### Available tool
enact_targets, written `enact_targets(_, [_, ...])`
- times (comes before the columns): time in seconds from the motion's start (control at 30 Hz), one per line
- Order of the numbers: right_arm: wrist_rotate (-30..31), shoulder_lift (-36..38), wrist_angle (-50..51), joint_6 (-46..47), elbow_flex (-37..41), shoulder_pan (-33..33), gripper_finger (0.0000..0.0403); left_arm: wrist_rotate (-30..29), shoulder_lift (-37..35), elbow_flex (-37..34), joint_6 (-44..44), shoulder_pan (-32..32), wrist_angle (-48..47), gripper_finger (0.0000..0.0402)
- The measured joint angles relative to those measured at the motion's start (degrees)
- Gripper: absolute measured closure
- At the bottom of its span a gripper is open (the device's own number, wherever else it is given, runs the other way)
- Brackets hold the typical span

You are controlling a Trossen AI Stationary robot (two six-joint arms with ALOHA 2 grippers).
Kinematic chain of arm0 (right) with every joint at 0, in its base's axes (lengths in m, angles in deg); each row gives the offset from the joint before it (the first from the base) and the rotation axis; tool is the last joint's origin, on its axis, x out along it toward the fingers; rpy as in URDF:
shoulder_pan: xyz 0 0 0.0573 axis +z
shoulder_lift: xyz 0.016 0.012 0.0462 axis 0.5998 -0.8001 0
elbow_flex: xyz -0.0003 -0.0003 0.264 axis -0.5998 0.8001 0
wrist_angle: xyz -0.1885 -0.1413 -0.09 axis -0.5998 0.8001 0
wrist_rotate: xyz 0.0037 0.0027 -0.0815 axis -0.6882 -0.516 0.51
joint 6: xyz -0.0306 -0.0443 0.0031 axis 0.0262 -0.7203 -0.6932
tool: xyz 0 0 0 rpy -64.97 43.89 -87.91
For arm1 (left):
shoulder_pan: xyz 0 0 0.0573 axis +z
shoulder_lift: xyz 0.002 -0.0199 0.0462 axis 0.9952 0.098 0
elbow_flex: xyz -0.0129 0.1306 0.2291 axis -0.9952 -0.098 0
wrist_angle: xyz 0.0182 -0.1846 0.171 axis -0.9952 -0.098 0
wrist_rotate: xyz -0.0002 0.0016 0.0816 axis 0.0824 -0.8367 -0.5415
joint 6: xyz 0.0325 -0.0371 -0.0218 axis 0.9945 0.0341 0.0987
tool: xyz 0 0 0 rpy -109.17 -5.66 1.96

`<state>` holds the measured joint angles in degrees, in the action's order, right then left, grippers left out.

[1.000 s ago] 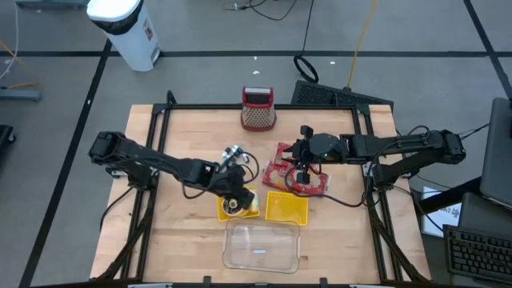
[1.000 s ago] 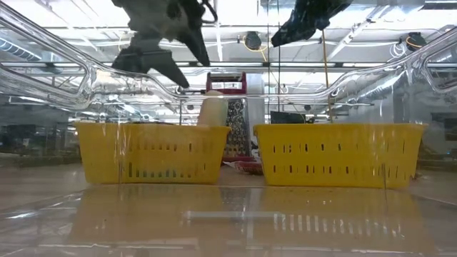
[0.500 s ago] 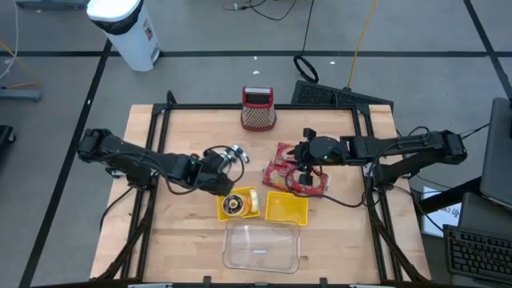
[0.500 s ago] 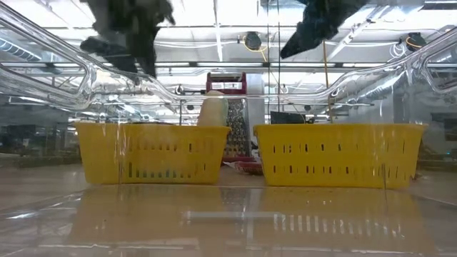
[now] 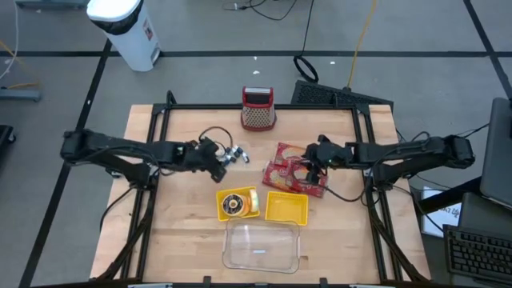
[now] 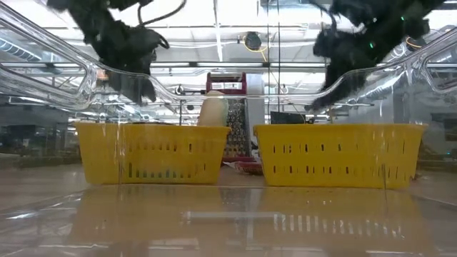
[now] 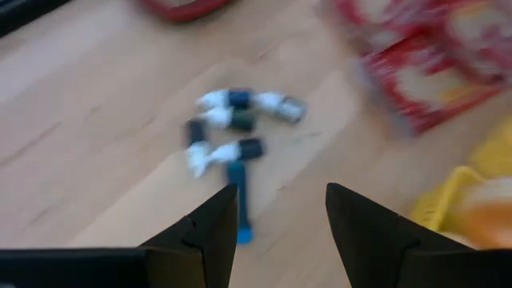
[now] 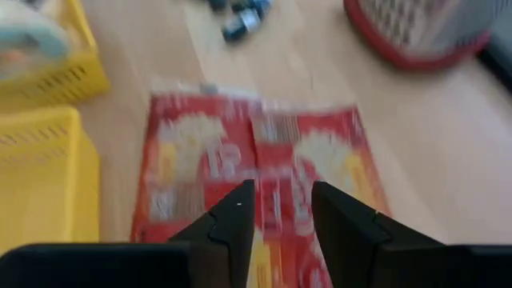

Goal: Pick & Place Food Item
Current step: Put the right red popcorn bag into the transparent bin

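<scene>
A round orange item (image 5: 233,205) and a pale one lie in the left yellow basket (image 5: 250,210); the right yellow basket (image 5: 286,206) holds nothing. Three red food packets (image 5: 290,170) lie flat on the table behind the baskets. My right gripper (image 5: 307,166) hovers just above them, open, with the packets (image 8: 264,160) showing between its fingers. My left gripper (image 5: 219,163) is open and empty, left of a cluster of small bottles (image 5: 233,154), which lie ahead of it in the left wrist view (image 7: 234,128).
A clear plastic container (image 5: 262,246) stands at the near edge in front of the baskets. A red grater (image 5: 258,110) stands at the far edge. A black frame (image 5: 152,120) borders the tabletop.
My left gripper has drawn back from above the left yellow basket toward the table's left and far side, rolling as it went; the items stay in the basket. My right gripper has come down toward the red packets and shifted a little toward the right edge.
</scene>
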<state>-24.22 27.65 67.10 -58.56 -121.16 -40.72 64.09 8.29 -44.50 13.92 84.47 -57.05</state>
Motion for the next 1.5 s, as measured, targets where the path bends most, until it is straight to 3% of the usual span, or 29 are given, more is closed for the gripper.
enact_targets(0.13, [-0.18, 0.02, 1.18, 3.01, 2.88, 0.46, 0.0257, 10.88, -6.53, -10.19, 8.99, 3.13, 19.28, 0.0215])
enact_targets(0.27, [-0.15, 0.02, 3.75, 6.33, 5.23, 1.72, 0.0222, 16.67, -9.61, -15.34, 13.21, 5.05, 28.72, 0.0215])
enact_targets(0.47, [-0.14, 0.0, 0.22, 11.49, 11.82, 2.77, 0.0176, 17.87, -10.12, -17.08, 17.38, 6.44, 29.13, 0.0215])
enact_targets(0.7, [-1.55, 0.11, -9.07, 13.59, 19.12, 2.73, 0.017, 17.63, -8.22, -17.06, 17.53, 7.04, 29.57, 0.0215])
enact_targets(0.97, [-6.89, 0.16, -14.63, 16.0, 23.69, 2.64, 0.0216, 17.62, -6.57, -17.06, 16.72, 7.01, 29.35, 0.0215])
enact_targets(1.37, [-8.05, 0.12, -15.58, 15.72, 24.2, 1.82, 0.0378, 15.64, -6.58, -17.06, 16.74, 7.01, 30.74, 0.0215])
enact_targets(1.5, [-8.14, 0.62, -21.06, 12.93, 24.41, 1.8, 0.0391, 15.67, -6.58, -17.06, 16.74, 7.01, 32.07, 0.0215])
